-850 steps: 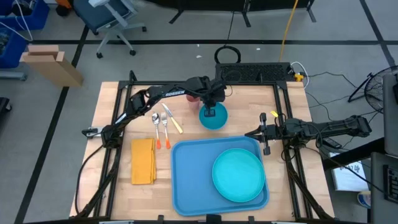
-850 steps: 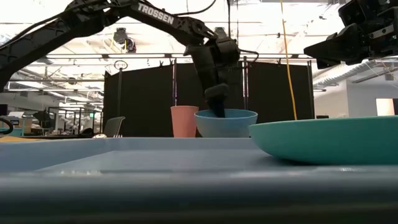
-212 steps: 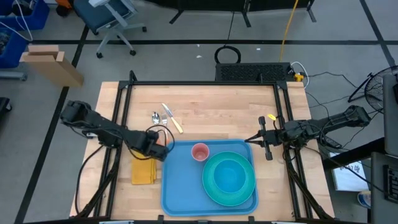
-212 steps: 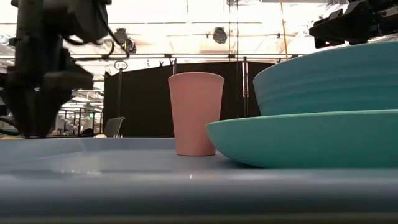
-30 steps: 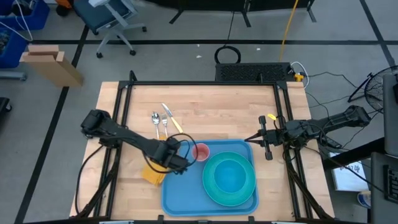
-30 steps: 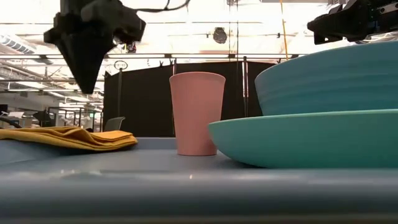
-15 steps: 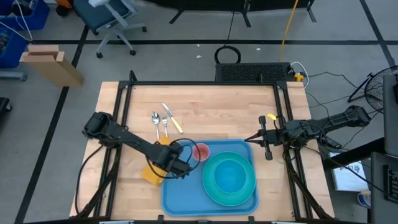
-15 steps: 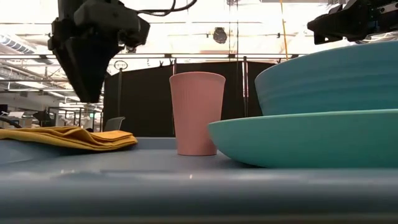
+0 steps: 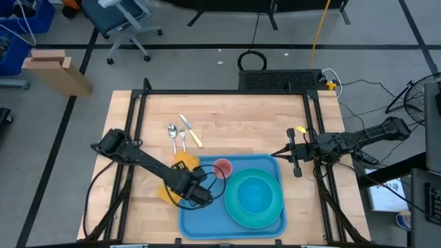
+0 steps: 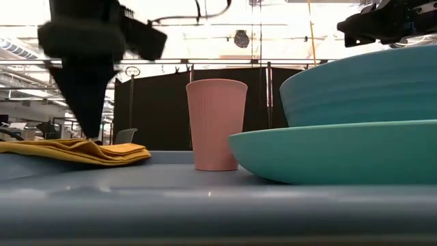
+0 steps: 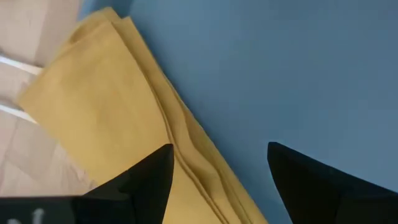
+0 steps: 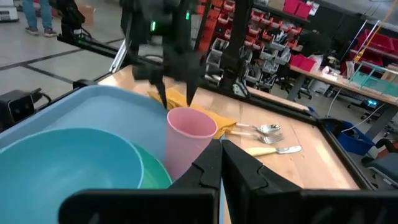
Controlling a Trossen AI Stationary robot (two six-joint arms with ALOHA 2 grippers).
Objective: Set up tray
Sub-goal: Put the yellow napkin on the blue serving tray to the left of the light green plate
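Hovering over the tray's (image 9: 207, 220) left edge, the left gripper (image 11: 217, 174) is spread wide above a yellow napkin (image 11: 112, 118) lying half on the tray, half on the bench (image 9: 241, 124). The right gripper (image 12: 221, 158), clenched empty, waits at the bench's right side.

My left tool (image 9: 198, 195) hangs with fingers spread over the left edge of the tray (image 9: 207, 219), right above the yellow napkin (image 9: 178, 173) that drapes over that rim. On the tray, the pink cup (image 9: 222, 168) stands just right of it, and the teal plate (image 9: 236, 207) with its bowl (image 9: 255, 195) blocks the right half. The tray's lower left stays bare. Toward the upper frame, the bench (image 9: 234, 124) is open apart from the cutlery (image 9: 182, 132). My right tool (image 9: 295, 153) waits closed at the right edge.
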